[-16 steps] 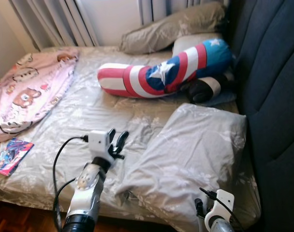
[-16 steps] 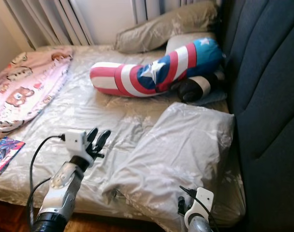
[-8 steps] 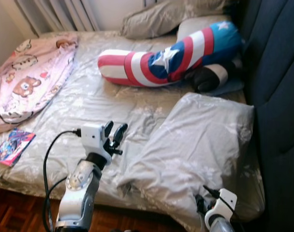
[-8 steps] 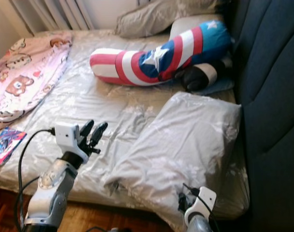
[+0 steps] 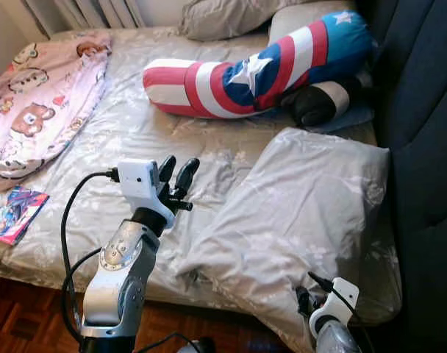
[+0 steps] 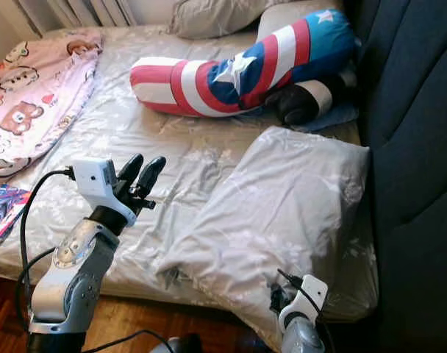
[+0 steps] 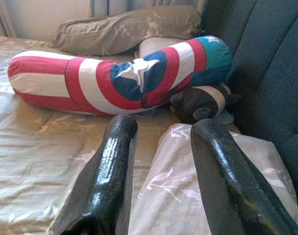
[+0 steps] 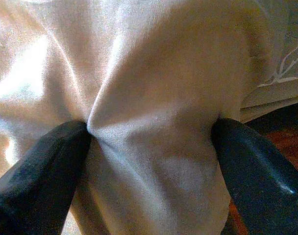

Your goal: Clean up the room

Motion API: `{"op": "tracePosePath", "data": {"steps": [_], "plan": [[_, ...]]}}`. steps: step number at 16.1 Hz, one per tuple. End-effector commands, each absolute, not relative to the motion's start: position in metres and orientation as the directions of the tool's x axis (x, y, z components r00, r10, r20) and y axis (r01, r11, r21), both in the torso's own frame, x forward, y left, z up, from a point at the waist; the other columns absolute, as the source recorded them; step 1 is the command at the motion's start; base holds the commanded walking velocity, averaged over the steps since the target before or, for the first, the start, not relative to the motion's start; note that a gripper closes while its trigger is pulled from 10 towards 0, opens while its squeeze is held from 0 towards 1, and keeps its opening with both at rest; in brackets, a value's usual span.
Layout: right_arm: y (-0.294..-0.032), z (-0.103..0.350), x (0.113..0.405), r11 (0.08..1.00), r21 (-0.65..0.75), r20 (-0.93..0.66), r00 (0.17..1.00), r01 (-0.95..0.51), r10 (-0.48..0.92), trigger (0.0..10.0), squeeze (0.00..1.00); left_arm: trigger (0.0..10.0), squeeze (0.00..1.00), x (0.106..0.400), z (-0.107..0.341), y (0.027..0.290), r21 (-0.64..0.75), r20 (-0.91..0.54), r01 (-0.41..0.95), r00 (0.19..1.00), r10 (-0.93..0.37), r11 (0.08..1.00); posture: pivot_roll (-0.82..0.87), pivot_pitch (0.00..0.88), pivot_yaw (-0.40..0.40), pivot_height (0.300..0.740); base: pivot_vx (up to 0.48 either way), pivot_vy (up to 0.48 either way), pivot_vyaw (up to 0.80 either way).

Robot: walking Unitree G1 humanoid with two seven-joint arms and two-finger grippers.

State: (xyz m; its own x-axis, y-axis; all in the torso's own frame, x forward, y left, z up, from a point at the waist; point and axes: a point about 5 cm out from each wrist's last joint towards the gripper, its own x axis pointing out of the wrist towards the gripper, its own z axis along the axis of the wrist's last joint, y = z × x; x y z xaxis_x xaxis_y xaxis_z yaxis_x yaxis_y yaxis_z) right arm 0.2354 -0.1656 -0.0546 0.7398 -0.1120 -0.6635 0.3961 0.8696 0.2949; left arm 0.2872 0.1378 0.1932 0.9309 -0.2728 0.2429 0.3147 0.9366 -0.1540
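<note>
A large grey pillow (image 5: 304,213) lies askew on the bed's near right side, its corner hanging over the edge. My right gripper (image 8: 151,132) is at that corner, its fingers (image 8: 36,171) wide apart with bunched pillow fabric between them and touching both. My left gripper (image 5: 178,168) hovers open and empty over the grey sheet (image 5: 120,140), just left of the pillow. Further back lies a red, white and blue star bolster (image 5: 245,73), with a black plush toy (image 5: 319,103) beside it.
A pink bear-print blanket (image 5: 40,103) covers the bed's far left. A comic book (image 5: 14,215) lies near the left front edge. Another grey pillow (image 5: 223,16) sits at the back. A dark padded headboard (image 5: 422,110) runs along the right. Wooden floor (image 5: 18,309) lies below.
The camera has shifted, so the whole bed sits higher in the picture. Both grippers keep their places against the bed: left open over the sheet, right at the pillow corner.
</note>
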Motion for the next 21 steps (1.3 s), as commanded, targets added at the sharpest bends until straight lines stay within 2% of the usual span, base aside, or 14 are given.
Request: {"op": "tracePosePath", "data": {"steps": [1, 7, 16, 21], "plan": [[-0.156, -0.060, 0.229, 0.867, 0.306, -0.691, 0.718, 0.393, -0.082, 0.0, 0.00, 10.0, 0.00, 0.283, 0.198, 0.142, -0.136, 0.253, 0.310, 0.929, -0.270, 0.941, 0.22, 0.260, 0.116, 0.740, 0.000, 0.000, 0.00], [-0.148, -0.062, 0.225, 0.883, 0.309, -0.694, 0.718, 0.355, -0.046, 0.0, 0.00, 10.0, 0.00, 0.275, 0.173, 0.149, -0.127, 0.147, 0.276, 0.955, -0.257, 0.953, 0.21, 0.255, 0.111, 0.740, 0.000, 0.000, 0.00], [-0.141, -0.060, 0.229, 0.904, 0.297, -0.677, 0.736, 0.307, -0.027, 0.0, 0.00, 10.0, 0.00, 0.274, 0.172, 0.147, -0.122, 0.142, 0.283, 0.954, -0.266, 0.951, 0.21, 0.239, 0.104, 0.740, 0.000, 0.000, 0.00], [-0.139, -0.062, 0.225, 0.878, 0.321, -0.686, 0.726, 0.356, -0.043, 0.0, 0.00, 10.0, 0.00, 0.275, 0.171, 0.146, -0.121, 0.135, 0.286, 0.953, -0.270, 0.951, 0.20, 0.233, 0.104, 0.740, 0.000, 0.000, 0.00]]}}
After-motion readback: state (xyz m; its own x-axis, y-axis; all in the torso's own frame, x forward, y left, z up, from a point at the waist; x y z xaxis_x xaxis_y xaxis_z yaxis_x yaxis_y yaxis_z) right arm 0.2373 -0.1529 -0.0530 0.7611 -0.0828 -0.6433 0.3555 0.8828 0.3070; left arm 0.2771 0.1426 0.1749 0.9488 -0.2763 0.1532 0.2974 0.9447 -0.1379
